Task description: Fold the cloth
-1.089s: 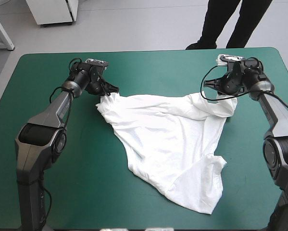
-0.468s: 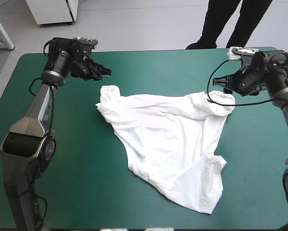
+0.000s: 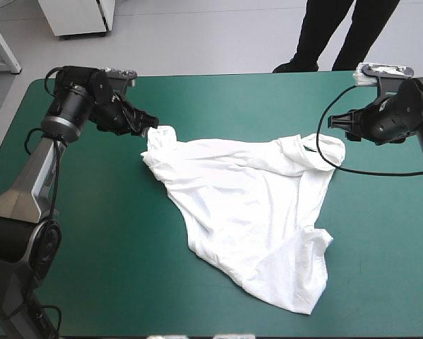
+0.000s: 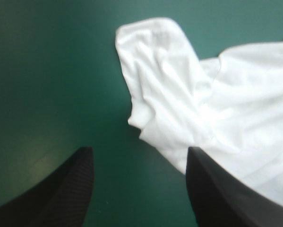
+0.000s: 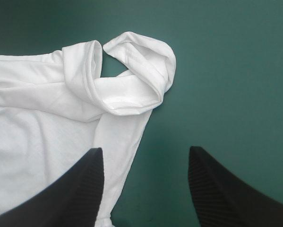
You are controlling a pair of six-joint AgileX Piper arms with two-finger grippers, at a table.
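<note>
The T-shirt (image 3: 246, 212) lies spread on the teal-green cover (image 3: 91, 268), about the middle of the table and a little toward its right side. It is loose and creased rather than flat. Its widest edge runs across the far side between the two arms, and the cloth narrows to a blunt end near the table's near edge.

At the far left end the cloth is bunched into a small raised corner (image 3: 160, 134). The left gripper (image 3: 146, 121) hovers just beside this corner, well above the cloth. In the left wrist view the left gripper (image 4: 139, 150) has its black fingers (image 4: 61, 189) spread wide with nothing pinched between them. One finger is over bare cover and the other over the edge of the T-shirt (image 4: 217, 104), with the bunched corner lying ahead of them.

At the far right end a sleeve (image 3: 323, 150) is rolled over into a loop. The right gripper (image 3: 338, 126) hangs near it, toward the table's right edge. In the right wrist view the right gripper (image 5: 146, 150) is partly open and empty. The rolled sleeve (image 5: 141, 71) lies ahead of it, one finger above the white cloth (image 5: 47, 118) and the other above bare cover.
</note>
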